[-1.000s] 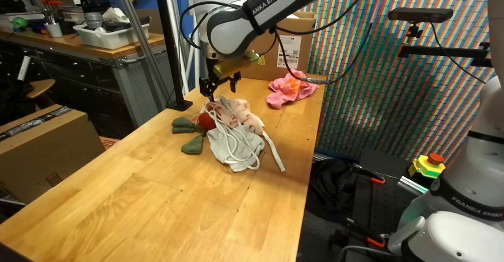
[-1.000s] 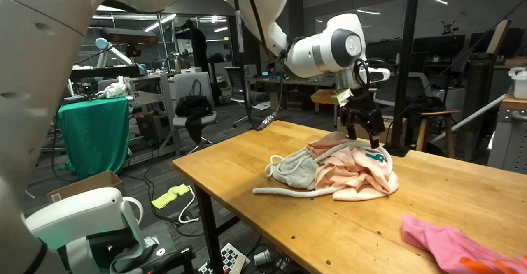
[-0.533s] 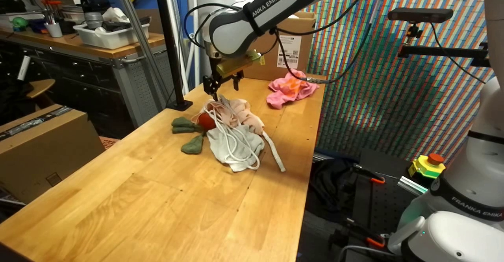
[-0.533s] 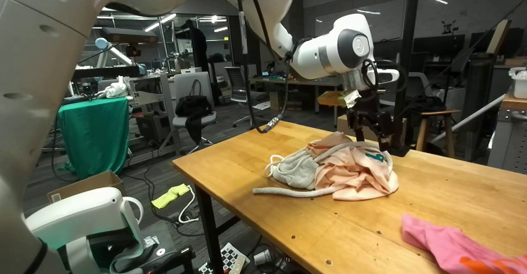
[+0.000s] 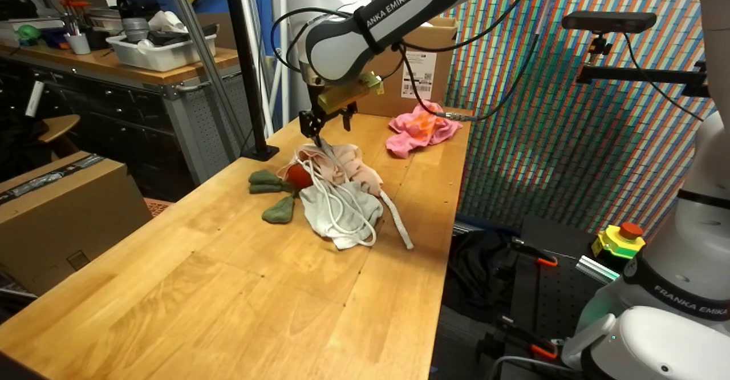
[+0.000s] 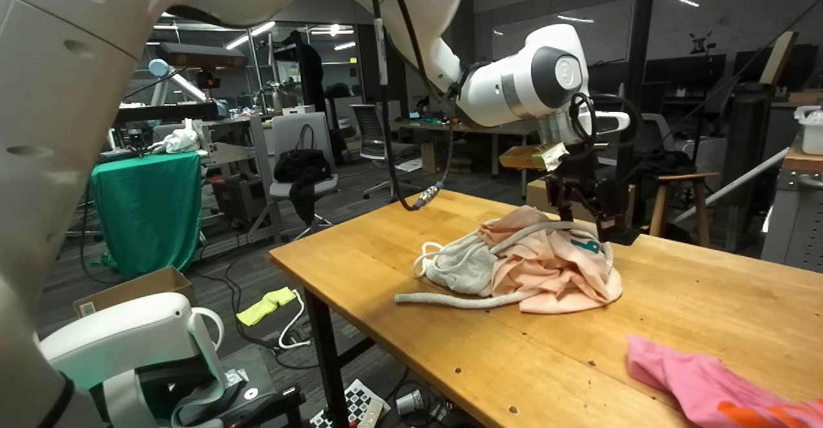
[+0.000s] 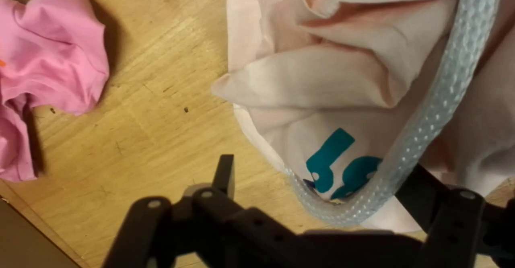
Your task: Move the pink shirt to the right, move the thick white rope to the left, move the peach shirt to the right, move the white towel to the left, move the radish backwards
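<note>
My gripper (image 7: 322,174) stands open low over the peach shirt (image 7: 322,79). A bend of the thick white rope (image 7: 446,87) runs between its fingers and covers the tip of the right-hand finger in the wrist view; nothing is gripped. The rope's loose end (image 6: 443,299) trails across the table. In an exterior view the white towel (image 5: 316,209) lies against the peach shirt, and the radish (image 5: 299,176) peeks out beside them, its green leaves spread on the wood. The pink shirt (image 5: 408,134) lies crumpled by itself farther along the table.
Thin white string (image 5: 374,236) lies looped over the towel. A black post (image 5: 262,149) rises from the table edge close to the pile. A cardboard box (image 5: 393,86) stands behind the gripper at the table's far end.
My gripper has shifted a little to the right in both exterior views and sunk slightly toward the rope. It stays open, and the shirts, towel and radish lie as before.
</note>
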Tool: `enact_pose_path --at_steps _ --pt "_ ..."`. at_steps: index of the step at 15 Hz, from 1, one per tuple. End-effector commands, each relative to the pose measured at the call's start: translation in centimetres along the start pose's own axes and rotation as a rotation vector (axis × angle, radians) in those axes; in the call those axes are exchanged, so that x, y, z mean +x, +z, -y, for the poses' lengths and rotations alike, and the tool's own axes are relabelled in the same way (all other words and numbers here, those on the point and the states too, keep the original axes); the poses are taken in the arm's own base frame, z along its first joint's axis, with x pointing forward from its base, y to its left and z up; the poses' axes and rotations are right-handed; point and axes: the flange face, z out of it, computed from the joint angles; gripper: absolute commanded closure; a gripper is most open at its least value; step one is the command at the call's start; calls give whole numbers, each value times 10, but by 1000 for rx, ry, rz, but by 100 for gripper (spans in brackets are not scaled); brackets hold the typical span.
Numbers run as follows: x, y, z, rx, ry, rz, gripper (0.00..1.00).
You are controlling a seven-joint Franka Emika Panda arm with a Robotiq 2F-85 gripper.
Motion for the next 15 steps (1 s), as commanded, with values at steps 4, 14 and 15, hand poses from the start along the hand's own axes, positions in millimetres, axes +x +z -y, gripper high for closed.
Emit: enact_pose_path --at_steps 4,14,15 --pt "3 0 -3 -33 -25 0 0" --pt "1 0 -1 -72 -70 -9 78" --pt "1 -1 0 -79 -76 -12 85"
